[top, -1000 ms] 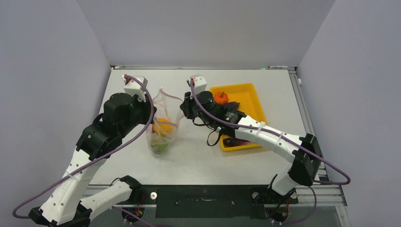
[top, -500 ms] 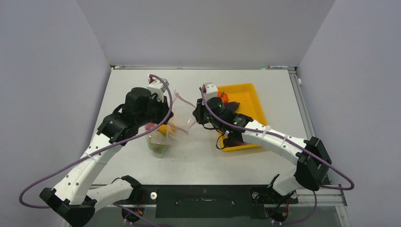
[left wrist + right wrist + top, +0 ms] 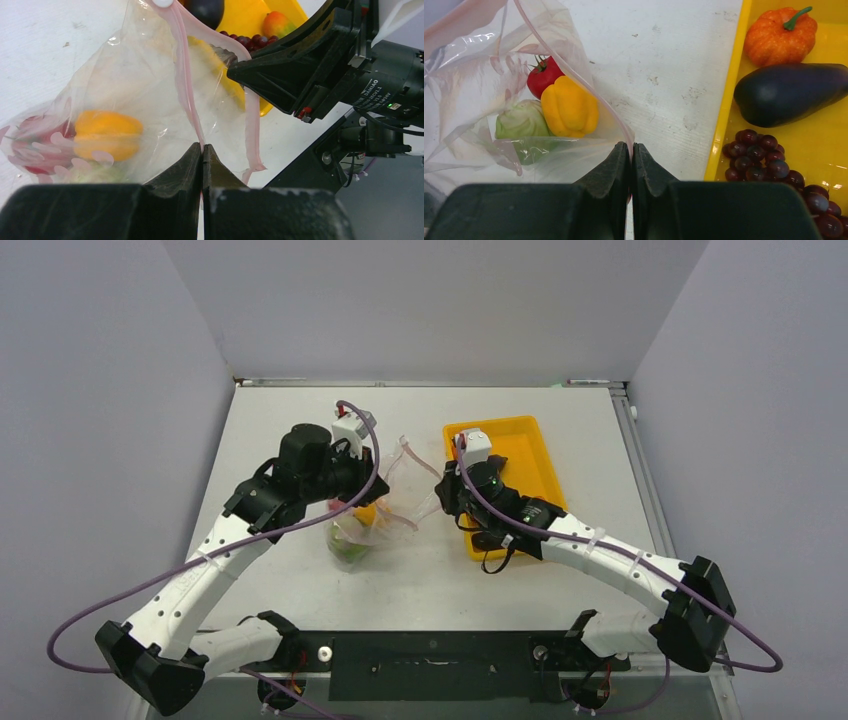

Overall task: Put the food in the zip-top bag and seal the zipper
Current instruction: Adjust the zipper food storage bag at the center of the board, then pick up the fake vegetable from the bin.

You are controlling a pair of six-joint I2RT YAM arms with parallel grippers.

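The clear zip-top bag (image 3: 400, 485) hangs between both grippers, mouth held apart, just left of the yellow tray (image 3: 530, 455). My left gripper (image 3: 202, 147) is shut on one side of the pinkish zipper (image 3: 184, 85). My right gripper (image 3: 630, 146) is shut on the other side of the zipper (image 3: 589, 85). Inside the bag lie a yellow pepper (image 3: 570, 107), a red tomato (image 3: 543, 77) and a green cabbage (image 3: 521, 122). In the tray rest the orange pumpkin (image 3: 780, 35), the dark eggplant (image 3: 791, 92) and the grape cluster (image 3: 764, 157).
The tray's left wall (image 3: 729, 100) stands close to the right of my right fingers. From above, the right arm (image 3: 600, 550) crosses the tray's near part and hides its food. Grey walls enclose the table (image 3: 300, 410) at the back and sides.
Both arms have carried the bag to the right, toward the tray. The bag's mouth is pulled wider and its bottom with the food sits lower on the table.
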